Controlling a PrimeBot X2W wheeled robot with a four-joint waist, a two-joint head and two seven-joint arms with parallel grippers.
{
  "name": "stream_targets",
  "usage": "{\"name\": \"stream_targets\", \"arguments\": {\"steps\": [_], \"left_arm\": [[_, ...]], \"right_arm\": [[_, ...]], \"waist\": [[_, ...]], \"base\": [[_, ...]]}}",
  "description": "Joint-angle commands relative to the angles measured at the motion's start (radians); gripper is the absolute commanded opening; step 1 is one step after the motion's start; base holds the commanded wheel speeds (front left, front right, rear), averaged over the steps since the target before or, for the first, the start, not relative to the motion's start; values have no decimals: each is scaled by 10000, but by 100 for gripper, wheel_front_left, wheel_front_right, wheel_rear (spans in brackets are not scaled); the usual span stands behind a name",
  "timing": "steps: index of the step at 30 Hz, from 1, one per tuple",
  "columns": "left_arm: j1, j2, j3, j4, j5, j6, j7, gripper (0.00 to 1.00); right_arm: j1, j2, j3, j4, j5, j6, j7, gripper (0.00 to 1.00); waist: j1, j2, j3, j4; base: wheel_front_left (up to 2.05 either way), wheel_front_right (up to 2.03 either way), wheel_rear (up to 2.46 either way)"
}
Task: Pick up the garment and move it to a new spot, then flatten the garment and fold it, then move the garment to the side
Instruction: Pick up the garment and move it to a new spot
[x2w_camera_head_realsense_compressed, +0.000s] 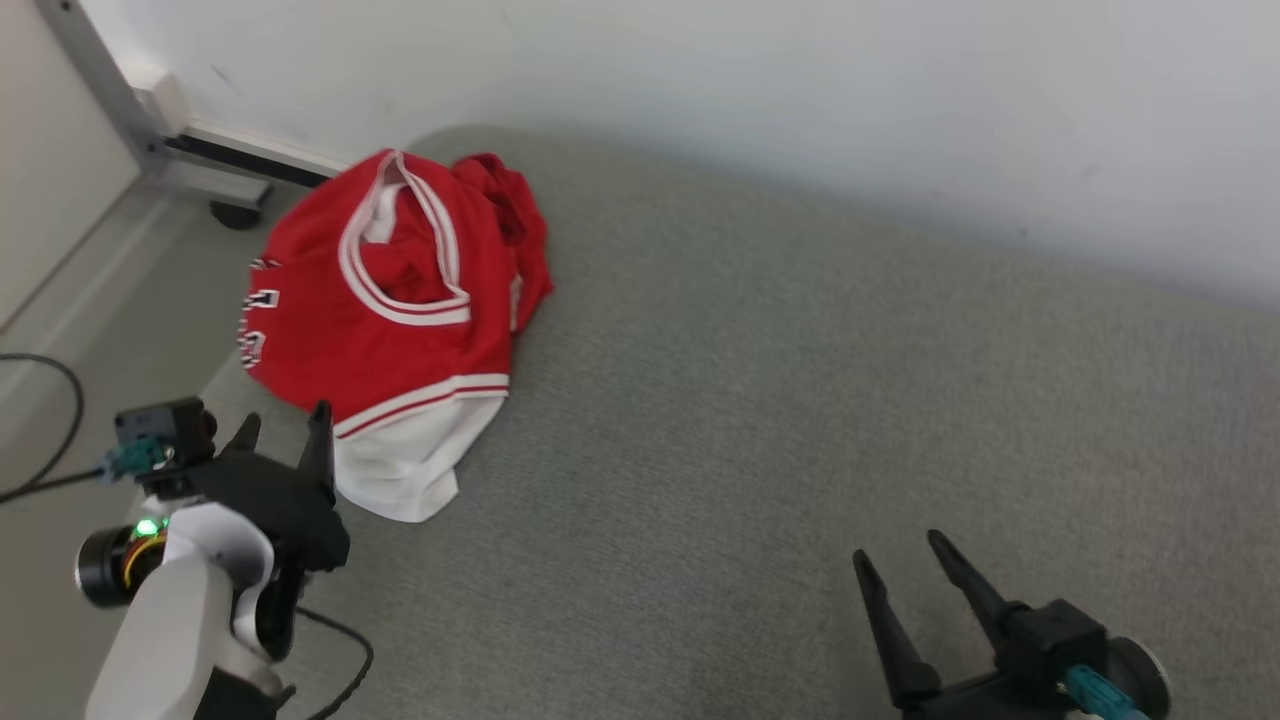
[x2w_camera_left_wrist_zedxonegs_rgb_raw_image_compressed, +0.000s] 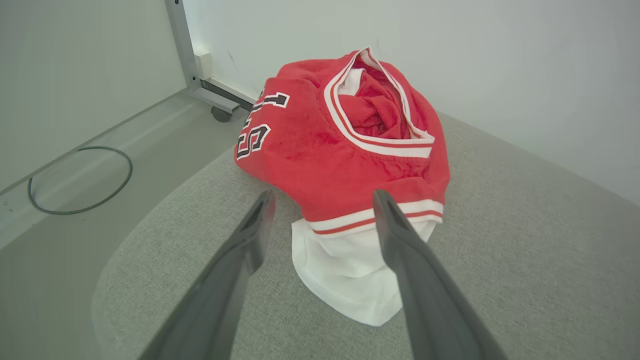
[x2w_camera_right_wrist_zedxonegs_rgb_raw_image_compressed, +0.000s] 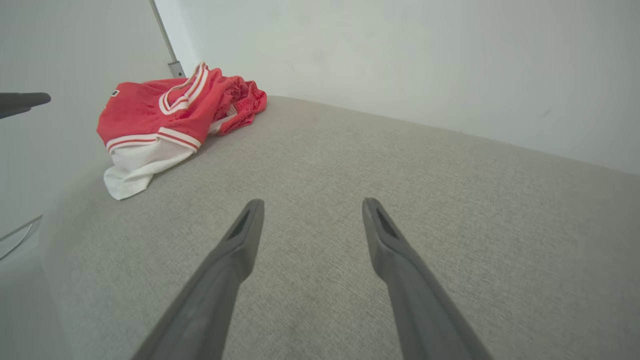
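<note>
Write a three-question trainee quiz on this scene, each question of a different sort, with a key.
1. Which gripper is nearer the garment? A) left B) right C) both alike
2. True or false: the garment is folded flat.
3. Fill in: the part of the garment nearest the left gripper is ___ in colour.

Key
1. A. The right gripper stands well off to the side of it.
2. False. It lies crumpled in a heap.
3. White.
</note>
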Motion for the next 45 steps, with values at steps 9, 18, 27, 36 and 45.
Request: {"name": "stream_targets", "arguments": {"steps": [9,18,27,36,45], "left_arm": [[-1660,474,-776,1333,-192,41,311,100],[-2488,587,-722,2890,-191,730,519,89],[-2732,951,-976,3510,-8,589,273,0],[-3143,1751,-1042,2971,-75,248,-180,0],[-3769,2394,-1491,1059,-179,-1,319,0]], "right_arm": [[939,-532,-391,-2647,-99,-21,1086,100],[1153,-451,-483,-3359,-67,-21,1265,100],[920,-205,-328,-2865,126,-21,916,100],[554,164,-33,-1749,531,-21,183,100],[329,413,51,-93,1196,-21,-946,100]], "waist": [[-1,-1,2331,-1644],[-1,-1,2785,-2140],[-1,-1,2244,-2176],[-1,-1,922,-2009],[-1,-1,-926,-2283]], "base": [[0,0,0],[0,0,0],[0,0,0],[0,0,0],[0,0,0]]}}
